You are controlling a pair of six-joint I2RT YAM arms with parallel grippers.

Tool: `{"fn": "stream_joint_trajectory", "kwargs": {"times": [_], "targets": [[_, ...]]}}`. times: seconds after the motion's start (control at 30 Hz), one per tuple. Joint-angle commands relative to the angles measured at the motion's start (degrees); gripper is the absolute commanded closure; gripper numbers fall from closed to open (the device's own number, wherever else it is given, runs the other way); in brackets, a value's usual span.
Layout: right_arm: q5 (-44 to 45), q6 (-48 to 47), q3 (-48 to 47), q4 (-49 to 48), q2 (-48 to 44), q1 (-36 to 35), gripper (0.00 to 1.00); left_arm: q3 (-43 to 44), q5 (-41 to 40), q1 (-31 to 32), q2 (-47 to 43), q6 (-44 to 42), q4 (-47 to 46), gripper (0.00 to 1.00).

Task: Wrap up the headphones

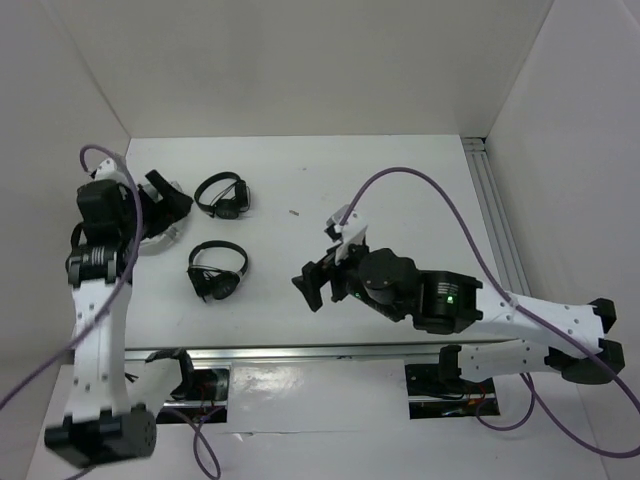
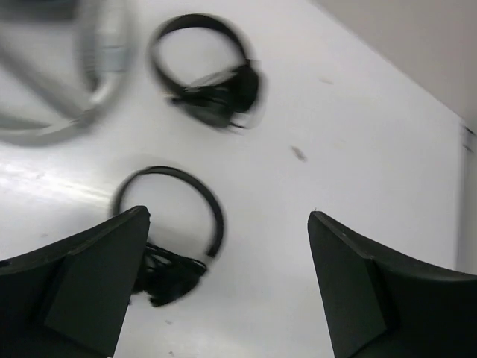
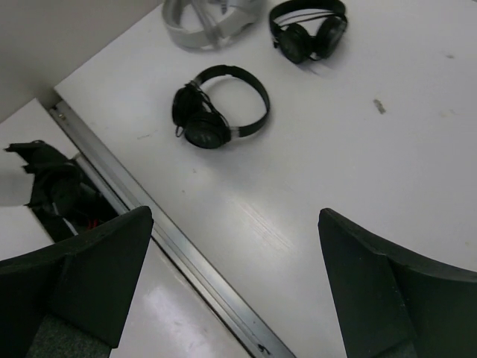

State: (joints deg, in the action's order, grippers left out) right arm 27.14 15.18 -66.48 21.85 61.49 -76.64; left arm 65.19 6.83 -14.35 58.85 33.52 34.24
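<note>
Left gripper (image 2: 227,218) and right gripper (image 3: 235,218) hung open, empty. Headphones (image 3: 212,28) looked light, rigid; I judged the headband (image 3: 177,26) the best hold.

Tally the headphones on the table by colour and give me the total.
Large light-grey over-ear headphones: 1
Small black on-ear headphones: 2
Total: 3
</note>
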Motion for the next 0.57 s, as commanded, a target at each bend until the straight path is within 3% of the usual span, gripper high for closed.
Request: {"fn": "stream_joint_trajectory", "kwargs": {"times": [0.0, 0.03, 0.1, 0.23, 0.3, 0.53], "targets": [[10.21, 2.40, -2.16, 8.55, -6.19, -0.35, 0.01, -3.65, 7.31, 4.50, -13.64, -7.67, 3.46, 0.00], [11.44, 2.40, -2.69, 11.70, -7.17, -0.35, 0.01, -4.62, 9.93, 4.51, -20.46, -8.63, 4.86, 0.00], [12.76, 3.01, -5.49, 15.92, -9.89, -0.35, 0.01, -4.63, 10.66, 5.21, -25.78, -12.58, 12.23, 0.00], [14.00, 5.39, -8.40, 24.11, -15.95, -0.88, 0.01, -4.10, 0.05, 10.39, -37.56, -13.04, 21.03, 0.00], [13.30, 6.00, -7.53, 24.64, -19.55, -0.88, 0.01, -4.98, 0.03, 12.05, -42.65, -11.64, 22.71, 0.00], [14.35, 9.78, -5.15, 27.72, -22.73, -0.88, 0.01, -4.28, 2.92, 12.68, -40.30, -11.11, 22.28, 0.00]]}}
